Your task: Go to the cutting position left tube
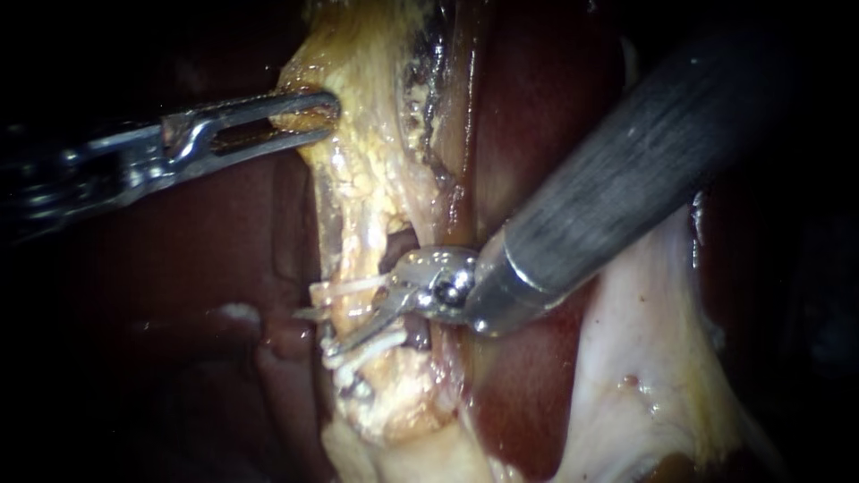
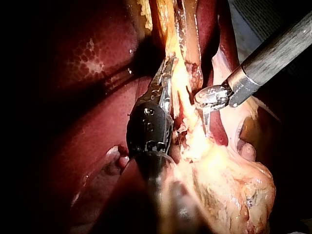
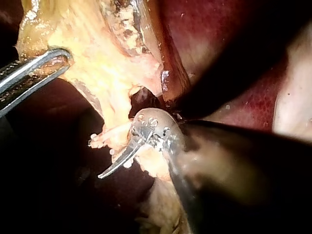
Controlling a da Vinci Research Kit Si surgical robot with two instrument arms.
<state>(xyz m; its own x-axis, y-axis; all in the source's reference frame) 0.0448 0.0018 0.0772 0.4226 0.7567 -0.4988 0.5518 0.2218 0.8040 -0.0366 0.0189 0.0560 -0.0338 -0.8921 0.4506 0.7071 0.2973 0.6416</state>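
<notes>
A yellowish strip of tissue [image 1: 367,179] runs down the middle of the endoscope view and narrows into the left tube [image 1: 358,317]. Pale clips [image 1: 362,351] cross the tube below the blades, and another clip [image 1: 344,288] lies above them. My right instrument [image 1: 315,329] comes in from the upper right. Its curved blades stand open across the tube between the clips. In the right wrist view only one blade [image 3: 117,163] shows; the other is hidden by tissue. My left instrument [image 1: 324,112] is shut on the upper left edge of the yellow tissue and holds it taut to the left.
Dark red liver [image 1: 537,107] lies behind and on both sides. A pale membrane [image 1: 644,340] spreads at the lower right under the right shaft [image 1: 626,179]. A lumpy yellow mass [image 2: 234,190] lies beside my left instrument's shaft in the left wrist view.
</notes>
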